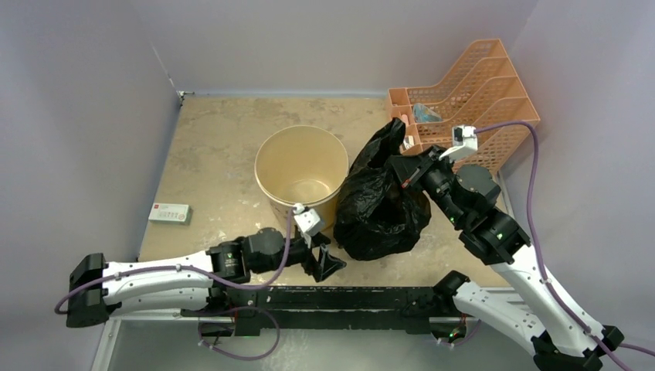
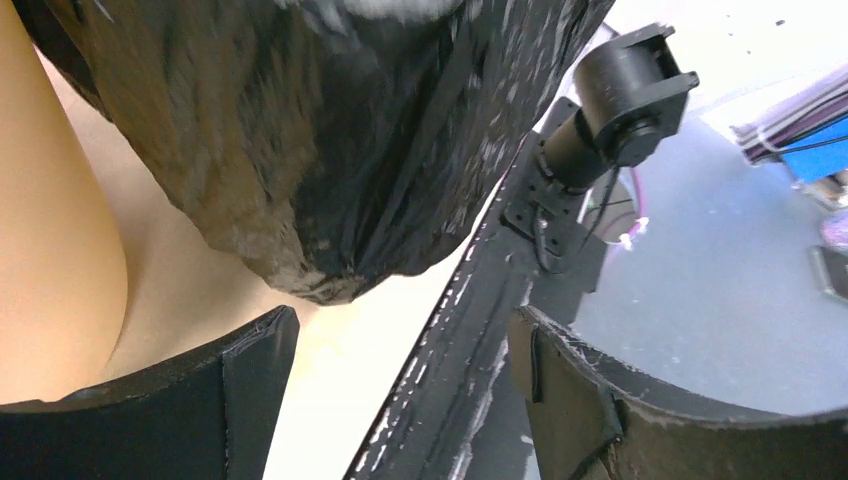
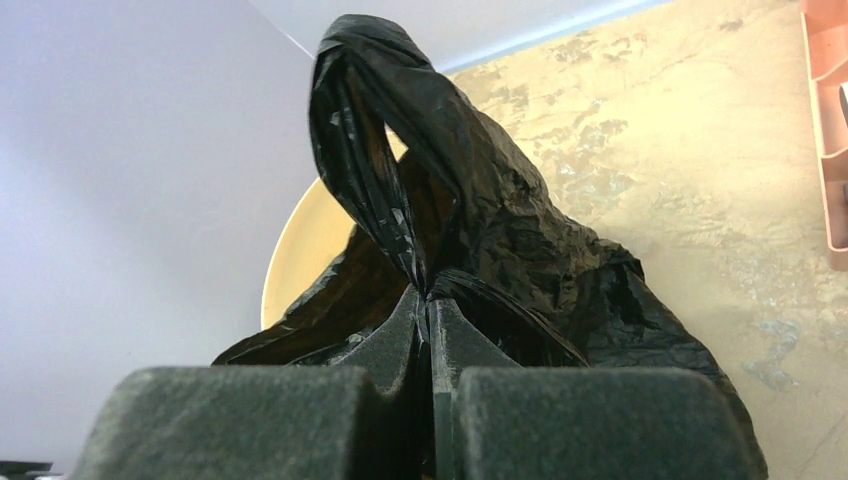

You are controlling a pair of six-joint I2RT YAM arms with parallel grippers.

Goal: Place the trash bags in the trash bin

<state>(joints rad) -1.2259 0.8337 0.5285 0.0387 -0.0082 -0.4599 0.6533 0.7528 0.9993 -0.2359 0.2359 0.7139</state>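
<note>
Currently you have the table (image 1: pixel 216 147) walled on three sides, sandy top showing. Far-right corner: orange mesh organiser (image 1: pixel 479 85), tiered slots, a few small items in the front compartments, too small to identify.

Trash bag (image 1: pixel 378 209): black, glossy, crumpled. Bulk hangs above the table just to the right of the trash bin (image 1: pixel 260 174); contact between the two cannot be confirmed. Long axis runs from the heavy bulge at the near side up and away to a loop handle, which points toward the organiser. The bag is outside the bin.

Bin: cream, round, upright, mouth open upward, standing near the table's middle.

Right gripper (image 1: pixel 400 164): your right wrist view shows the pads pressed together (image 3: pixel 430 300), pinching the bag film at the base of the loop, which rises above the fingers.

Left gripper (image 1: pixel 328 263): low near the front edge, just in front of the bin. Jaws spread (image 2: pixel 402 320), nothing between them; the bag's bulge lies just beyond the fingertips.

Small white and red box (image 1: pixel 170 212): flat on the table, left of the bin.
</note>
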